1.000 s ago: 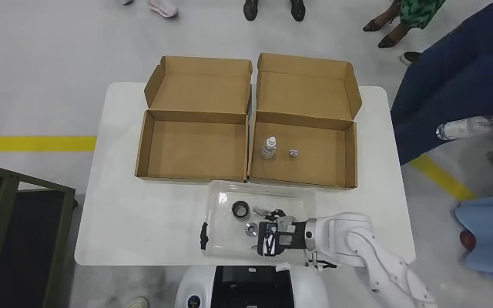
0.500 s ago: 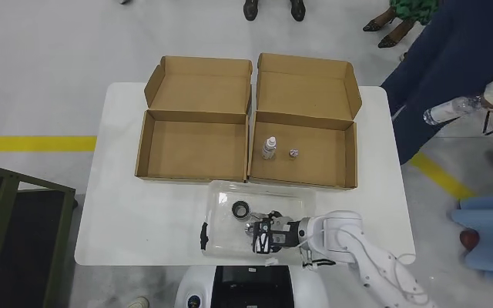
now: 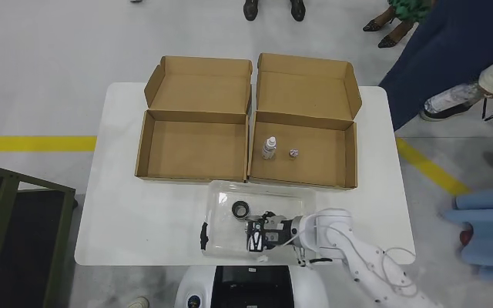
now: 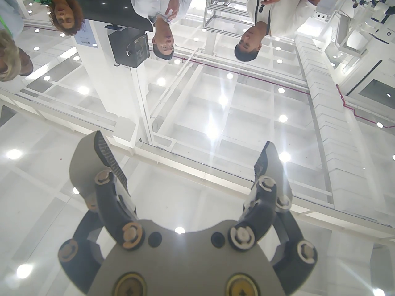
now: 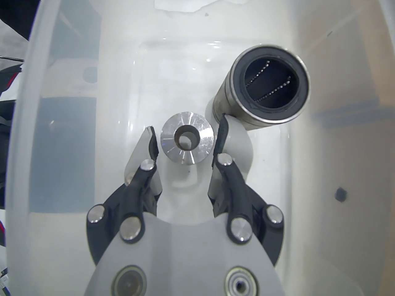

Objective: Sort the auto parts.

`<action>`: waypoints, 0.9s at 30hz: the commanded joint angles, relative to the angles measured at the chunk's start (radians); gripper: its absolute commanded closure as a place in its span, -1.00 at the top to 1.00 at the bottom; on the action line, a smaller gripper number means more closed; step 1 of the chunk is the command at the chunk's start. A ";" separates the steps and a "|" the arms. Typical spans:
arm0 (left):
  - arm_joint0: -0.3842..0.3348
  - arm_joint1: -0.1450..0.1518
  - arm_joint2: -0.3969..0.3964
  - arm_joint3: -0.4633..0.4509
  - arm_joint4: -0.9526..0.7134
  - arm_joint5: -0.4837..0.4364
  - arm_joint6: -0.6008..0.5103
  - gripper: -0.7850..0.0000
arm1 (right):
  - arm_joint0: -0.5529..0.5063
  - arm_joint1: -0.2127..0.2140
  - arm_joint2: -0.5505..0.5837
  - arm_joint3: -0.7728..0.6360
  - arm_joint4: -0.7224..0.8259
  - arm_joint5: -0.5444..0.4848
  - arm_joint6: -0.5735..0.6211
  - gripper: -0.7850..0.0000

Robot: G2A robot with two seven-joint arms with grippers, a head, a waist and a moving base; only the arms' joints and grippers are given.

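A clear plastic bin (image 3: pixel 219 231) sits at 6 o'clock on the white worktop (image 3: pixel 123 192). Inside it, the right claw (image 5: pixel 186 135) is narrowly spread, one finger on either side of a small silver ring (image 5: pixel 200 130) that lies flat on the bin floor. A steel cylinder bearing (image 5: pixel 228 96) stands just beside the ring, at its 11 o'clock. The left claw (image 4: pixel 183 143) is spread wide, holding nothing. Two open cardboard boxes (image 3: pixel 192 150) sit at 12 o'clock.

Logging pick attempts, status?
Left gripper open, empty. Right gripper open, straddling steel ring in clear bin. Cylindrical bearing crowds one finger.
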State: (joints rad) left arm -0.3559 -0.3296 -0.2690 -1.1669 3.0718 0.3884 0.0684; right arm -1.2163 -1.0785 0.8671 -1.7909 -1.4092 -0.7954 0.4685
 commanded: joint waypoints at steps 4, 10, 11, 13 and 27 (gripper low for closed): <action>0.000 0.000 0.000 0.000 0.000 0.000 0.000 1.00 | 0.017 -0.004 -0.013 0.010 0.000 0.002 0.008 -0.63; 0.000 0.000 0.000 0.000 0.000 0.000 0.000 1.00 | 0.002 0.001 0.004 -0.015 0.007 -0.003 0.013 -1.00; 0.000 0.000 0.000 0.000 0.000 0.000 0.000 1.00 | -0.003 0.003 0.009 -0.024 0.010 -0.005 0.015 -1.00; 0.000 0.000 0.000 0.000 0.000 0.000 0.000 1.00 | -0.016 0.008 0.022 -0.046 0.021 -0.014 0.019 -1.00; 0.000 0.000 0.000 0.000 0.000 0.000 0.000 1.00 | -0.113 0.041 0.158 -0.235 0.265 -0.018 0.037 -1.00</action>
State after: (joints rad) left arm -0.3559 -0.3296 -0.2690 -1.1669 3.0718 0.3884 0.0684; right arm -1.3312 -1.0381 1.0224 -2.0169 -1.1548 -0.8164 0.5071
